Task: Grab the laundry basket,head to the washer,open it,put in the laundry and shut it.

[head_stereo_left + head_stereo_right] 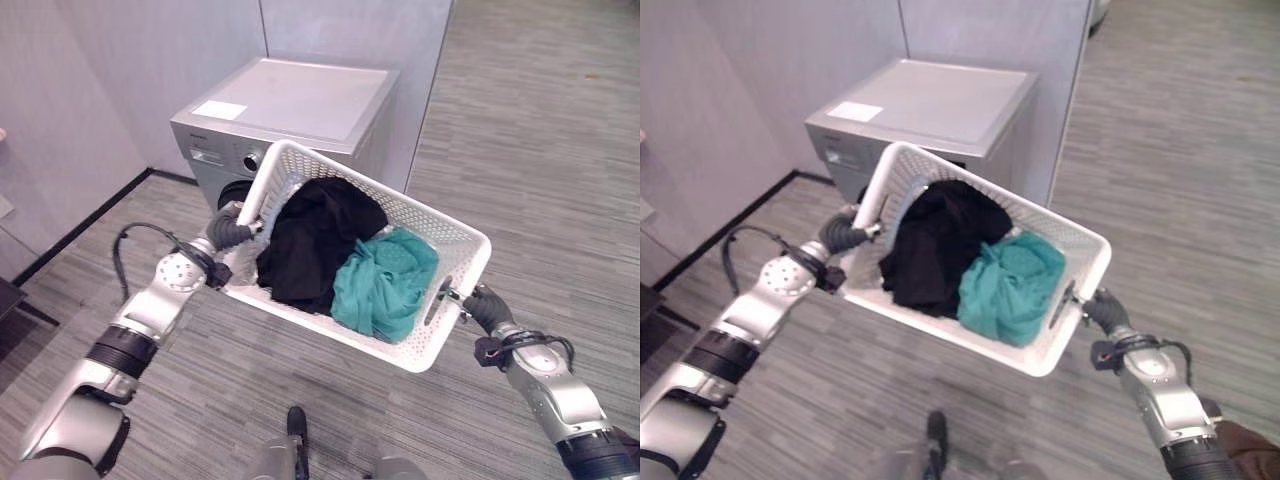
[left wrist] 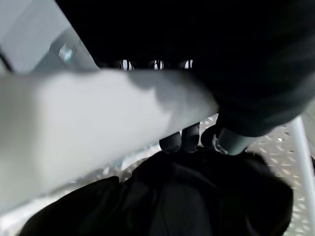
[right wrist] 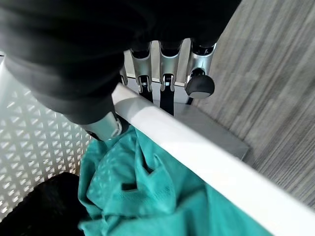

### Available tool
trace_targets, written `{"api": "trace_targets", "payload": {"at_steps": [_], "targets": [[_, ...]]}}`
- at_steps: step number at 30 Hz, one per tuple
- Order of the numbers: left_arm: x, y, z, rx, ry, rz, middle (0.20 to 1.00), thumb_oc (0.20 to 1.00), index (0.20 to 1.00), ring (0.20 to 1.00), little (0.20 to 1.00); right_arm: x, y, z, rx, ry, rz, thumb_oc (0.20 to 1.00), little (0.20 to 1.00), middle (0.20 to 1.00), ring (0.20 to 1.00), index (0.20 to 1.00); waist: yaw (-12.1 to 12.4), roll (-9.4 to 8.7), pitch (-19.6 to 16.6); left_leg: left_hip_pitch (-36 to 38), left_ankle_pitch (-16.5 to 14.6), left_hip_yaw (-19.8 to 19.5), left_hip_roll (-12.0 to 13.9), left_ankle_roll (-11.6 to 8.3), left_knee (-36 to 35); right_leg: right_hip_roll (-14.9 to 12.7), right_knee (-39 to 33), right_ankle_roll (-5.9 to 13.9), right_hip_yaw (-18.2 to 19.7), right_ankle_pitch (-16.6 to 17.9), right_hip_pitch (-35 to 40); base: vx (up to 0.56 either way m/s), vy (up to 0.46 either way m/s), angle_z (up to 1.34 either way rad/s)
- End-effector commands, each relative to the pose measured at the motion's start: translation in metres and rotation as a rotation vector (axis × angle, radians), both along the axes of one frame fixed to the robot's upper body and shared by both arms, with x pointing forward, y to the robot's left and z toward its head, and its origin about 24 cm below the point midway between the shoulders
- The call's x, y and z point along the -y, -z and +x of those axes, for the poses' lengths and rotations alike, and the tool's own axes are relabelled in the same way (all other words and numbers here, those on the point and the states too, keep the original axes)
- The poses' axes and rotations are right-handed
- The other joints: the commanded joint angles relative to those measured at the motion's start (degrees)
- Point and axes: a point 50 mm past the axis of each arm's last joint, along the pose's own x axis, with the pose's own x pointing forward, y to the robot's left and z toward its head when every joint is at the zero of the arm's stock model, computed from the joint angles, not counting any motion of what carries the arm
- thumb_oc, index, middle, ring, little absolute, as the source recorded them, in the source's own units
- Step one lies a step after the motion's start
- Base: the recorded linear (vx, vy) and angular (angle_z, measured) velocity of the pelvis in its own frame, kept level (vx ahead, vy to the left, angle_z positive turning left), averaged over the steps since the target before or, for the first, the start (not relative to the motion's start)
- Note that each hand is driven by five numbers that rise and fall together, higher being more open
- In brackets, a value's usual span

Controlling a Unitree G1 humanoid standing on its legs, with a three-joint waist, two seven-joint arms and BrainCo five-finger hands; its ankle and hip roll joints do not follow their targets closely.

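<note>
Two garments, a black garment (image 1: 315, 240) and a teal cloth (image 1: 385, 280), lie in a white laundry basket (image 1: 440, 235) held in the air, tilted, just in front of a grey washer (image 1: 290, 110). The left hand (image 1: 232, 232) has its fingers curled over the rim at one end; the right hand (image 1: 485, 305) has its fingers wrapped through the handle slot at the other. The washer door is hidden behind the basket. The carrying step looks nearly done; levelling the basket and setting it down beside the machine would free a hand for the door.
</note>
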Motion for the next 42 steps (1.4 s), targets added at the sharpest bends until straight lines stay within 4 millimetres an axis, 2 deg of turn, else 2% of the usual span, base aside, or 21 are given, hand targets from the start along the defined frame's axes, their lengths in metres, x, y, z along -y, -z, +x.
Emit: {"api": "trace_targets", "payload": {"at_steps": [1,5,8,9,13,15,22,25,26,27,28,29,30,32,34,35,36,37,38,40,42], "targets": [[-0.006,-0.083,0.012,0.307,-0.031,-0.115,0.2,0.2,0.2,0.2,0.2,0.011,-0.1,0.031,0.427,-0.019,-0.015,0.2,0.2,0.2,0.2,0.2,1.1,3.93,-2.9,4.7,-3.3,-1.4,6.2,-5.47,-15.0,4.2,-7.0,-0.95,1.9,5.0,-2.1,0.22,0.071,-0.25],[-0.006,-0.099,0.016,0.355,-0.04,-0.116,0.2,0.2,0.2,0.2,0.2,0.004,-0.117,0.045,0.465,-0.052,-0.046,0.2,0.2,0.2,0.2,0.2,1.9,5.53,-5.2,7.8,-2.7,-1.2,6.8,-5.44,-14.1,3.7,-7.7,0.08,3.7,2.8,0.2,0.26,0.139,-0.44],[-0.01,-0.101,0.015,0.362,-0.048,-0.116,0.2,0.2,0.2,0.2,0.2,-0.005,-0.116,0.048,0.467,-0.082,-0.033,0.2,0.2,0.2,0.2,0.2,2.7,5.49,-6.3,7.4,-2.8,-0.4,6.2,-4.95,-11.1,2.0,-6.6,1.01,4.2,3.2,0.4,0.24,0.167,-0.36],[-0.017,-0.106,0.013,0.382,-0.068,-0.105,0.2,0.2,0.2,0.2,0.2,-0.017,-0.115,0.05,0.466,-0.129,-0.03,0.2,0.2,0.2,0.2,0.2,3.2,5.53,-7.6,9.2,-2.8,1.6,5.7,-4.18,-10.7,0.2,-5.0,2.14,4.5,3.6,0.3,0.21,0.148,-0.53],[-0.017,-0.108,0.014,0.387,-0.069,-0.097,0.2,0.2,0.2,0.2,0.2,-0.019,-0.116,0.052,0.468,-0.135,-0.031,0.2,0.2,0.2,0.2,0.2,3.7,5.29,-7.9,9.8,-3.0,2.7,5.5,-3.85,-10.8,-0.6,-4.3,2.6,4.7,3.7,0.2,0.15,0.092,-0.45],[-0.02,-0.117,0.018,0.407,-0.091,-0.098,0.2,0.2,0.2,0.2,0.2,-0.026,-0.118,0.058,0.472,-0.15,-0.027,0.2,0.2,0.2,0.2,0.2,3.8,5.21,-9.2,12.2,-4.1,4.0,4.7,-2.85,-12.0,-2.3,-3.2,4.21,4.3,4.6,-0.2,0.23,0.156,-0.06],[-0.013,-0.142,0.022,0.476,-0.083,-0.109,0.2,0.2,0.2,0.2,0.2,-0.03,-0.131,0.07,0.501,-0.139,-0.034,0.2,0.2,0.2,0.2,0.2,4.1,4.43,-10.4,13.5,-5.9,4.9,2.8,-1.62,-12.0,-4.3,-2.8,6.75,3.6,9.0,-0.3,0.09,0.078,-0.08],[-0.001,-0.159,0.029,0.497,-0.064,-0.093,0.2,0.2,0.2,0.2,0.2,-0.022,-0.157,0.081,0.557,-0.1,-0.07,0.2,0.2,0.2,0.2,0.2,4.1,3.94,-11.0,13.9,-7.5,4.7,1.4,-0.71,-11.0,-5.7,-1.3,8.17,3.6,12.3,-0.7,0.13,0.132,0.15],[0.002,-0.163,0.032,0.493,-0.064,-0.085,0.2,0.2,0.2,0.2,0.2,-0.017,-0.172,0.088,0.582,-0.068,-0.099,0.2,0.2,0.2,0.2,0.2,4.0,3.91,-11.3,14.3,-8.5,4.7,0.8,-0.06,-10.6,-6.2,1.2,8.7,4.4,14.0,-1.8,0.19,0.194,0.12],[0.006,-0.171,0.037,0.489,-0.069,-0.067,0.2,0.2,0.2,0.2,0.2,-0.016,-0.191,0.098,0.603,-0.051,-0.133,0.2,0.2,0.2,0.2,0.2,3.9,4.01,-11.3,15.6,-9.9,4.3,0.0,1.08,-10.4,-6.8,6.5,8.81,5.5,14.9,-3.7,0.17,0.199,-0.02],[0.007,-0.174,0.04,0.486,-0.079,-0.058,0.2,0.2,0.2,0.2,0.2,-0.017,-0.199,0.102,0.61,-0.042,-0.149,0.2,0.2,0.2,0.2,0.2,3.6,4.21,-10.9,16.0,-10.2,4.3,-0.2,1.63,-10.3,-6.8,10.4,8.62,6.2,16.1,-5.3,0.11,0.201,-0.09],[0.012,-0.186,0.045,0.49,-0.092,-0.047,0.2,0.2,0.2,0.2,0.2,-0.016,-0.222,0.109,0.639,-0.026,-0.194,0.2,0.2,0.2,0.2,0.2,2.6,5.0,-9.3,16.9,-11.0,3.6,-0.4,2.87,-9.7,-5.9,20.0,7.86,7.9,18.0,-9.1,0.04,0.165,-0.06],[0.012,-0.188,0.047,0.485,-0.105,-0.033,0.2,0.2,0.2,0.2,0.2,-0.016,-0.231,0.112,0.647,-0.015,-0.213,0.2,0.2,0.2,0.2,0.2,2.0,5.59,-8.6,17.3,-11.2,3.3,-0.2,3.31,-9.3,-5.2,24.2,7.32,8.4,18.9,-10.5,0.03,0.153,0.06],[0.005,-0.203,0.047,0.506,-0.141,-0.014,0.2,0.2,0.2,0.2,0.2,-0.017,-0.243,0.119,0.644,0.004,-0.244,0.2,0.2,0.2,0.2,0.2,1.6,6.94,-7.9,19.1,-11.7,3.4,0.4,3.63,-9.7,-6.0,29.9,6.36,7.0,17.2,-15.0,0.09,0.097,0.03],[0.001,-0.216,0.047,0.522,-0.166,0.001,0.2,0.2,0.2,0.2,0.2,-0.021,-0.256,0.127,0.633,0.005,-0.275,0.2,0.2,0.2,0.2,0.2,1.2,7.57,-7.8,20.6,-12.1,3.6,1.0,3.16,-10.8,-7.0,25.7,4.83,4.2,13.7,-17.0,0.16,-0.002,-0.09],[0.0,-0.219,0.049,0.511,-0.186,0.012,0.2,0.2,0.2,0.2,0.2,-0.027,-0.261,0.131,0.625,-0.005,-0.29,0.2,0.2,0.2,0.2,0.2,0.9,7.92,-7.7,21.1,-12.6,3.7,1.4,2.79,-10.8,-6.5,21.5,4.12,2.7,11.2,-17.3,0.14,-0.096,-0.02],[-0.004,-0.218,0.051,0.497,-0.205,0.026,0.2,0.2,0.2,0.2,0.2,-0.03,-0.26,0.135,0.603,-0.008,-0.302,0.2,0.2,0.2,0.2,0.2,0.7,7.96,-7.6,21.4,-12.8,3.8,1.5,2.38,-11.0,-6.2,16.2,4.27,1.8,10.0,-18.1,0.18,-0.191,-0.01],[-0.011,-0.22,0.05,0.496,-0.232,0.036,0.2,0.2,0.2,0.2,0.2,-0.037,-0.254,0.139,0.574,-0.018,-0.303,0.2,0.2,0.2,0.2,0.2,0.5,7.64,-7.3,21.9,-13.5,4.1,1.7,1.56,-10.8,-6.1,4.7,5.54,0.5,11.8,-18.3,0.13,-0.158,-0.12],[-0.012,-0.22,0.05,0.496,-0.233,0.036,0.2,0.2,0.2,0.2,0.2,-0.037,-0.254,0.14,0.574,-0.019,-0.303,0.2,0.2,0.2,0.2,0.2,0.4,7.95,-7.1,22.2,-13.7,4.0,2.0,1.52,-10.8,-5.7,3.5,5.52,0.3,12.4,-17.4,0.16,-0.182,-0.19],[-0.027,-0.219,0.047,0.494,-0.276,0.029,0.2,0.2,0.2,0.2,0.2,-0.043,-0.245,0.141,0.555,-0.041,-0.297,0.2,0.2,0.2,0.2,0.2,0.5,7.86,-6.5,23.9,-14.6,5.0,2.4,0.8,-11.2,-6.4,-4.8,7.32,-1.8,16.7,-18.8,0.15,-0.134,-0.1],[-0.034,-0.22,0.044,0.502,-0.29,0.034,0.2,0.2,0.2,0.2,0.2,-0.044,-0.239,0.14,0.54,-0.059,-0.311,0.2,0.2,0.2,0.2,0.2,0.2,7.36,-6.3,24.6,-15.0,5.2,2.4,0.33,-11.1,-6.1,-7.4,7.86,-1.5,17.8,-18.6,0.17,-0.138,0.05]]}}
